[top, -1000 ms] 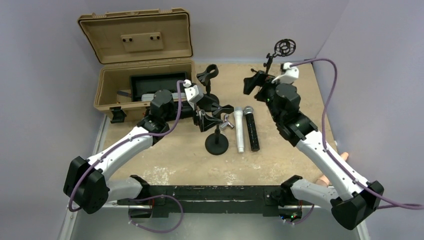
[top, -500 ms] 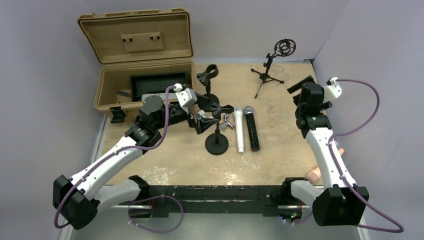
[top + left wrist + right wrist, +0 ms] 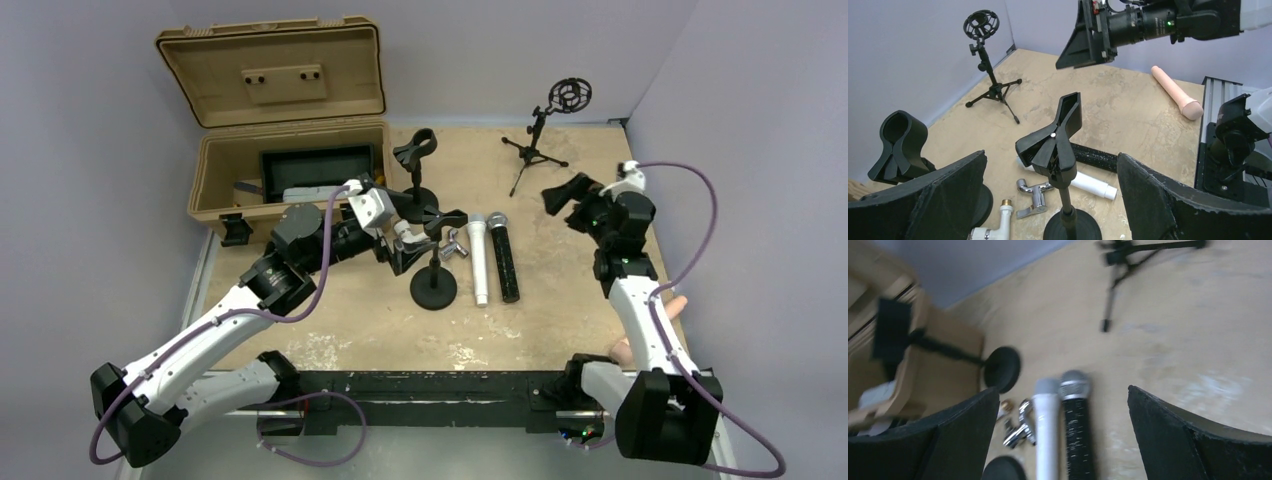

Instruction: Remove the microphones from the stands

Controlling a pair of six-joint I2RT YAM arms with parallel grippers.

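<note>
A black stand (image 3: 433, 291) on a round base stands mid-table; its clip (image 3: 1055, 139) is empty. A white microphone (image 3: 478, 258) and a black microphone (image 3: 503, 262) lie side by side on the table just right of it. My left gripper (image 3: 405, 238) is open at the stand's left side; in the left wrist view the stand is still beyond the left gripper's fingertips. My right gripper (image 3: 563, 195) hangs open, right of the microphones. The right wrist view looks down on the white microphone (image 3: 1048, 430) and the black microphone (image 3: 1075, 425).
An open tan case (image 3: 290, 170) sits at the back left. A second clip stand (image 3: 416, 152) is behind the first, and a tripod stand with a shock mount (image 3: 545, 125) at the back right. A chrome fitting (image 3: 1035, 194) lies by the base. A pink microphone (image 3: 1175, 92) lies near the right edge.
The right arm swung from the tripod stand out to the right, then its gripper turned back toward the microphones. The left arm drew back slightly to the left of the stand.
</note>
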